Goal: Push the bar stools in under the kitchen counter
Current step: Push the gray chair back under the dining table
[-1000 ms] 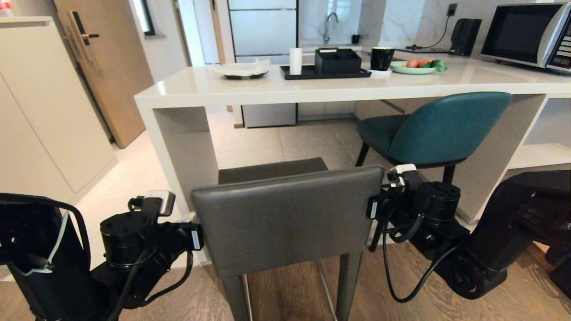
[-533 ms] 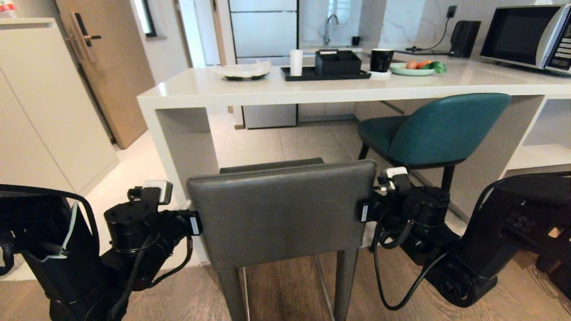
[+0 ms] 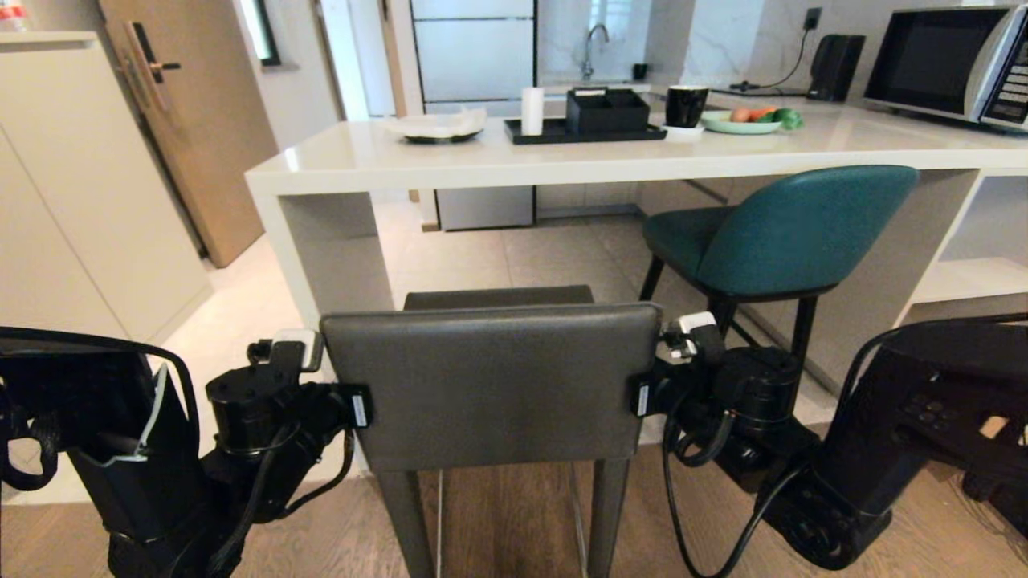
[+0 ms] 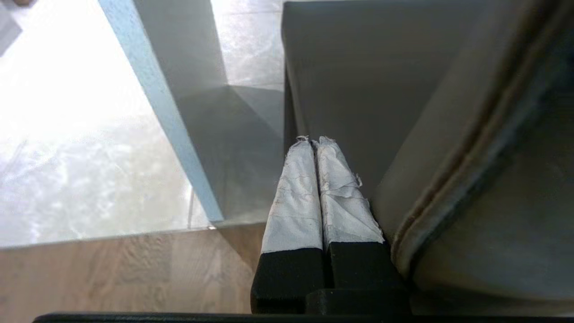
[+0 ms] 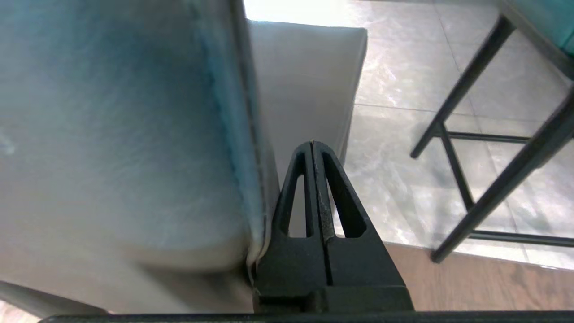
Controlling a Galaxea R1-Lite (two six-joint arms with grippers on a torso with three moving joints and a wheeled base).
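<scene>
Head view: grey stool (image 3: 490,385) pinched by its backrest edges between clenched left claw (image 3: 359,408) and clenched right claw (image 3: 640,397), seat short of the white bench (image 3: 482,164). Teal stool (image 3: 791,233) tucked partway under. Risks: uneven push twisting the stool, slipping off the backrest, tipping.

Both arms reach up from the lower corners of the head view, wrists angled inward toward the frame's centre. The left end effector (image 4: 316,179) has its taped fingers pressed together. The right end effector (image 5: 312,179) has its black fingers closed flat against each other.
</scene>
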